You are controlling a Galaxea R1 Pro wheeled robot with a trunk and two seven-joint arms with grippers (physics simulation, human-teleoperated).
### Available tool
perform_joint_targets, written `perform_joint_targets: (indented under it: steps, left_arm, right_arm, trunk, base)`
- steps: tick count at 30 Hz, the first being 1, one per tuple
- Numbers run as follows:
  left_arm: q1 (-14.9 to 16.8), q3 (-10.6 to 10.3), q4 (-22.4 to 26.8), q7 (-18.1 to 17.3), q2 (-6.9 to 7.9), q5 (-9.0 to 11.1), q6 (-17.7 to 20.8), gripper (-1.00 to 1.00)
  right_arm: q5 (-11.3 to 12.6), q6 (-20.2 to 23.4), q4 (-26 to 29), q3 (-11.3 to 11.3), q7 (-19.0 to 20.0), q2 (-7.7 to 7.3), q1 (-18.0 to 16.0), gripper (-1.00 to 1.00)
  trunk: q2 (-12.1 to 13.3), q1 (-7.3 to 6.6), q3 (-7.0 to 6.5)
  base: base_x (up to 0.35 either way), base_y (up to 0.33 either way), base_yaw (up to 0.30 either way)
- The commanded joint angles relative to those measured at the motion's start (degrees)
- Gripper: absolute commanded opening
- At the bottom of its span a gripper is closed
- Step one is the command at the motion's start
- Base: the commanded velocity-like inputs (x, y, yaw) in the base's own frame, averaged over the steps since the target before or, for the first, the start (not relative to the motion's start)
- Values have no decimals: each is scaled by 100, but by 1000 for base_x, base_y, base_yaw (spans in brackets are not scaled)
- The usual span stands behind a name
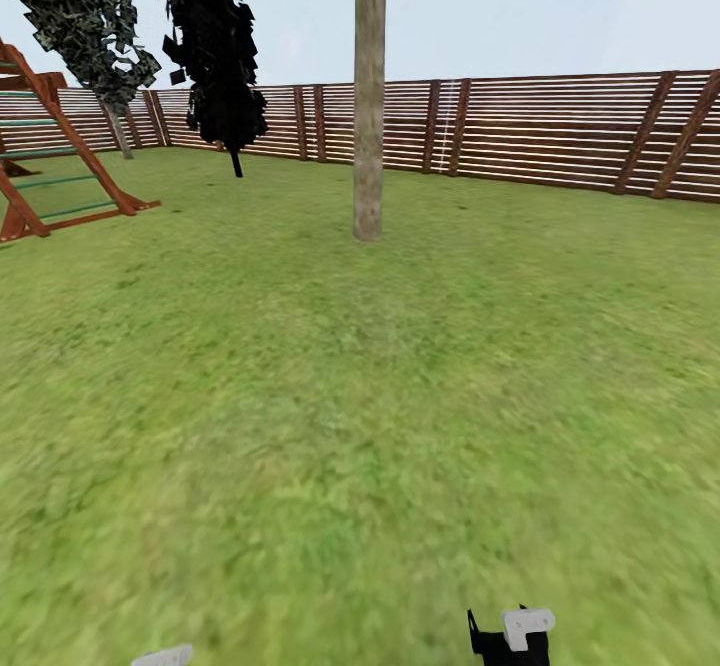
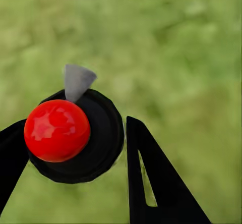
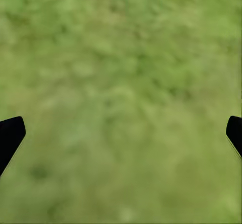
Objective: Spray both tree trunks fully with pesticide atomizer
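Note:
In the left wrist view the pesticide atomizer [image 2: 75,138] has a shiny red ball top, a black round body and a small grey nozzle. My left gripper [image 2: 75,125] is shut on it, one black finger on each side, above blurred grass. A tree trunk [image 1: 368,116], tall, bare and mottled grey-tan, stands straight ahead across the lawn in the head view. Another tree [image 1: 85,16] with a thin leaning trunk stands far left by the fence. My right gripper [image 3: 121,128] is open over bare grass, its fingertips [image 3: 10,135] at the picture's edges.
A black narrow cypress [image 1: 215,56] stands left of the trunk. A red-brown wooden climbing frame [image 1: 50,156] occupies the left edge. A brown slatted fence [image 1: 540,131] closes the lawn at the back. Open grass [image 1: 360,426] lies between me and the trunk.

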State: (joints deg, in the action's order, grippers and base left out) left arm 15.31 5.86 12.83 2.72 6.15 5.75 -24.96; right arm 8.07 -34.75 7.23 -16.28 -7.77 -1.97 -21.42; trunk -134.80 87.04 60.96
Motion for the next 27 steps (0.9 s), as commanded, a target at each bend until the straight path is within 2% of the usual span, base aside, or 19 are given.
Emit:
perform_joint_targets:
  steps: [1, 27]
  left_arm:
    - [5, -14, -3, -8, 1, 58, -20, -100]
    - [4, -7, 1, -7, 1, 58, -17, -100]
  right_arm:
    - [54, -15, -2, -51, -14, -1, -3, 100]
    - [54, -16, -1, -51, -14, -5, -3, 100]
  trunk:
    - [-2, 2, 5]
    - [-2, 2, 5]
  base:
    - [340, 0, 0]
    - [340, 0, 0]
